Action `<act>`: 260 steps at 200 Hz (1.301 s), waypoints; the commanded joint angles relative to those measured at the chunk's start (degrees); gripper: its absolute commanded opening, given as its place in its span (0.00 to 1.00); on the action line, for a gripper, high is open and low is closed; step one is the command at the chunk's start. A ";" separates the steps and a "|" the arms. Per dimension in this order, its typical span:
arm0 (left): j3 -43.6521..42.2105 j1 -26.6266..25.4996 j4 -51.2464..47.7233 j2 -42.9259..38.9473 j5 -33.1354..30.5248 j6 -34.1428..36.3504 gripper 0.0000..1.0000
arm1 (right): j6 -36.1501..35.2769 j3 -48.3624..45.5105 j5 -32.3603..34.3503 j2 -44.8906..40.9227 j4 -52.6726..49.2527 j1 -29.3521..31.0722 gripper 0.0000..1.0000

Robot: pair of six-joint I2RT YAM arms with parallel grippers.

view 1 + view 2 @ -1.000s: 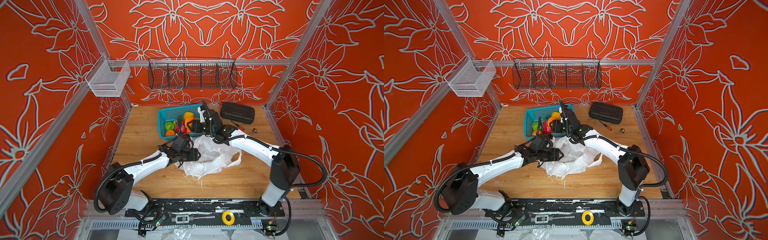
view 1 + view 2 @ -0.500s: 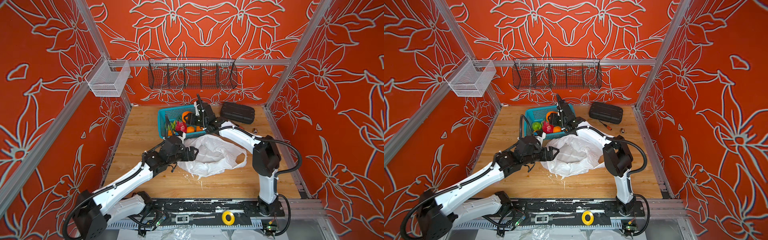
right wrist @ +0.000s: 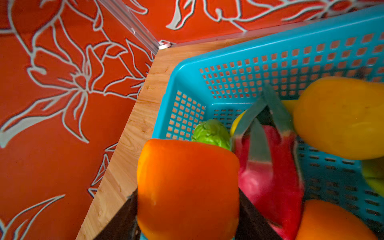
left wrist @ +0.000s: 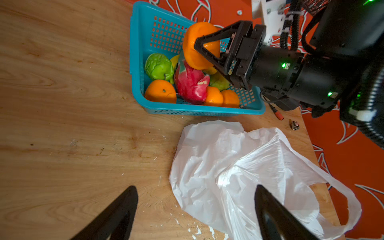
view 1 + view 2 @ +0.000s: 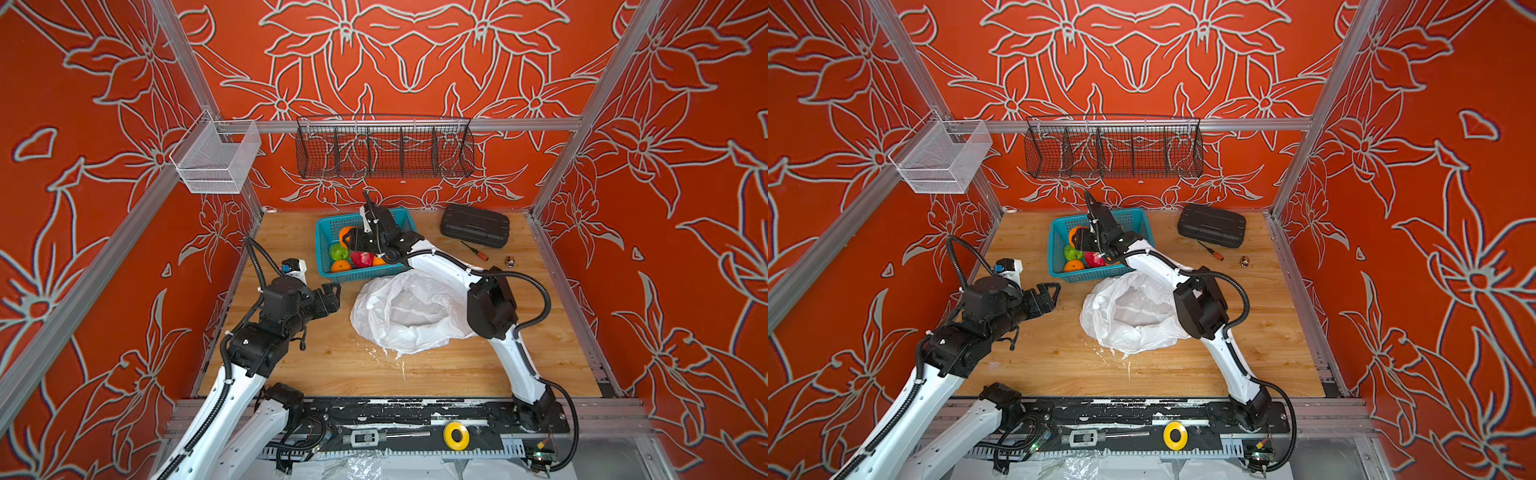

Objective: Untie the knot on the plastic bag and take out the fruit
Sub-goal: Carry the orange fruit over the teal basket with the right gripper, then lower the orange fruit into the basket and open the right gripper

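Orange fruit (image 4: 193,35) pinched in right pincer (image 3: 188,195) over basket (image 4: 199,112); left pincer (image 4: 196,188) spread near bag (image 4: 259,162).

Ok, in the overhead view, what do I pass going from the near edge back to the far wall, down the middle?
Yellow ring → plastic bag → teal basket → black wire rack on the back wall.

The walls (image 5: 415,62) are orange-red with big white flowers, shiny metal bars (image 5: 519,124) run along the edges, a black wire basket (image 5: 384,151) and a white wire basket (image 5: 216,162) hang up high, and the floor (image 5: 457,365) is light wood.
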 commanded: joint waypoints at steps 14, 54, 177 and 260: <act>1.60 2.10 -3.57 1.17 2.69 2.86 0.87 | -1.36 10.68 1.63 8.07 -8.34 3.46 0.45; 1.04 2.90 -4.61 0.40 2.37 2.76 0.87 | -1.49 15.88 1.74 13.77 -11.67 5.02 0.44; -0.66 3.07 -3.20 0.01 3.86 1.79 0.87 | -1.41 2.75 5.00 3.90 -7.19 5.35 0.71; -3.51 3.07 -1.35 -1.07 1.33 1.64 0.87 | -5.54 -9.68 9.32 -11.51 -2.39 5.27 0.84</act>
